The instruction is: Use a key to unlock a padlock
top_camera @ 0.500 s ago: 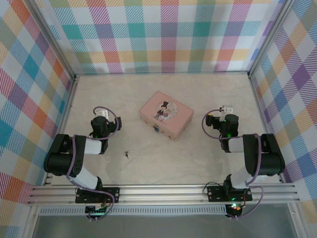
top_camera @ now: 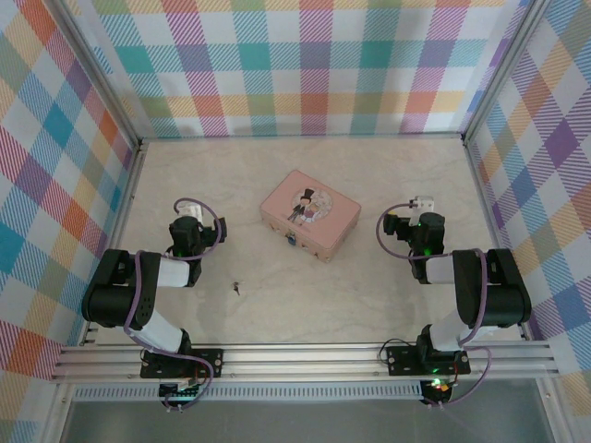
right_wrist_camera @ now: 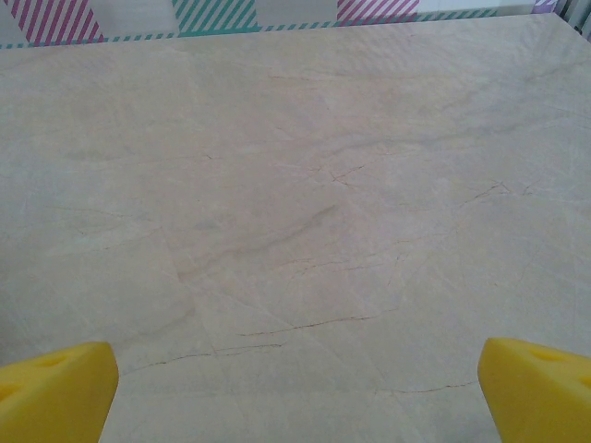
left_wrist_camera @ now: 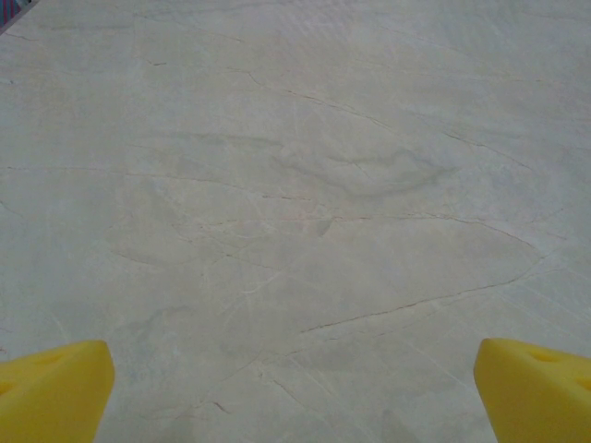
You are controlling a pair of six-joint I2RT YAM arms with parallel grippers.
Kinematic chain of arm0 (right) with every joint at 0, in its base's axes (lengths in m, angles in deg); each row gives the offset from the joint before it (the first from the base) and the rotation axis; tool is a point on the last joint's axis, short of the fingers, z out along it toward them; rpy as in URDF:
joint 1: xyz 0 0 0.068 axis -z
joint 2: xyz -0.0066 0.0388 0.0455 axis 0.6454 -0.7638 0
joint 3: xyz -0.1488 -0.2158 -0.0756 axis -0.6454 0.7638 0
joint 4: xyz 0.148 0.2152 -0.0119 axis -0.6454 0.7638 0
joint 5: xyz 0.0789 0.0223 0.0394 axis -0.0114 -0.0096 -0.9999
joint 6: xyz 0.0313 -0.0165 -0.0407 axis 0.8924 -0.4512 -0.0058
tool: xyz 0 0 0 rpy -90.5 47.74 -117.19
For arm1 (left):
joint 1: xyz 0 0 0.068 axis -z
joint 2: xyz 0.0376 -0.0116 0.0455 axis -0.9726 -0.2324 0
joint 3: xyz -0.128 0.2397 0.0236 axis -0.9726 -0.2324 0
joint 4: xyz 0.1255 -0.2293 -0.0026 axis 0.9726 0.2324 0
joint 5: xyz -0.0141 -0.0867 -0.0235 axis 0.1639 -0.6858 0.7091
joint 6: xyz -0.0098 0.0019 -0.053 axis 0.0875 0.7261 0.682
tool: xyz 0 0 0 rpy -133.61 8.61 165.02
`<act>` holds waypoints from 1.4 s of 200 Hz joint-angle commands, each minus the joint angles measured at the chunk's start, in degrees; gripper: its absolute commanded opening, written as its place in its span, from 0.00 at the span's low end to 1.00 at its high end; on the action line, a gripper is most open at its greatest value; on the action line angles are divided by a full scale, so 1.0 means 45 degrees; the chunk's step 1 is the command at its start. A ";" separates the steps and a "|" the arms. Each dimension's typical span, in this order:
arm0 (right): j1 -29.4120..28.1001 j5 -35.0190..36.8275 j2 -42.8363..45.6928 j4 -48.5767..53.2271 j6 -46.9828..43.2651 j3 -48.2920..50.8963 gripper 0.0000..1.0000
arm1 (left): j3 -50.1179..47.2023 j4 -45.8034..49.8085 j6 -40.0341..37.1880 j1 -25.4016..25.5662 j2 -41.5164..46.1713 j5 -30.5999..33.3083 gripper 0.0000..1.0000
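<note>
Plainly, the left yellow-tipped gripper [left_wrist_camera: 295, 392] and the right yellow-tipped gripper [right_wrist_camera: 295, 392] gape wide, empty, over a pale marbled tabletop [top_camera: 388, 295] walled in pastel checked panels [top_camera: 305, 65]. From overhead, the tiny dark-silvery metal key [top_camera: 237, 289] lies towards the near edge, left of centre; the tiny bluish metal padlock [top_camera: 292, 241] sits against the near side of the pink rectangular tin [top_camera: 309, 214], mid-table.

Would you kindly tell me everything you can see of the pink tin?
The pink tin is a rectangular box with rounded corners, metal by its look, with a cartoon figure on its lid. It lies flat and closed on the table, turned askew, near the table's middle. The tiny bluish padlock sits against its near side.
</note>
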 commanded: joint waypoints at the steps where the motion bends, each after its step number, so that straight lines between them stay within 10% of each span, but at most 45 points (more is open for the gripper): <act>1: -0.0063 -0.0179 0.0157 -0.0225 -0.0069 -0.0161 1.00 | 0.0238 -0.0207 -0.0078 -0.0018 0.0106 -0.0139 1.00; 82: -0.0020 -0.0025 0.0265 -0.0123 0.0028 -0.0234 1.00 | 0.0246 -0.0189 -0.0007 -0.0087 0.0200 -0.0015 1.00; 118: -0.0039 -0.0456 0.2554 0.3621 -0.0148 -0.1247 1.00 | 0.2218 0.4634 0.1075 -0.0070 0.2707 0.2343 1.00; 156: -0.0020 -0.1118 0.5012 0.6242 0.1329 -0.2128 1.00 | 0.4288 0.6398 0.2671 -0.0118 0.3499 -0.0208 1.00; 188: 0.0056 0.0081 0.6245 1.1696 0.6827 -0.3927 1.00 | 0.6688 0.9650 0.5288 -0.0318 0.2769 -0.2883 1.00; 280: -0.0947 -0.5168 0.6935 1.3618 0.8190 -0.3380 0.92 | 0.8373 1.0959 0.5323 0.0906 -0.0317 -0.7651 0.85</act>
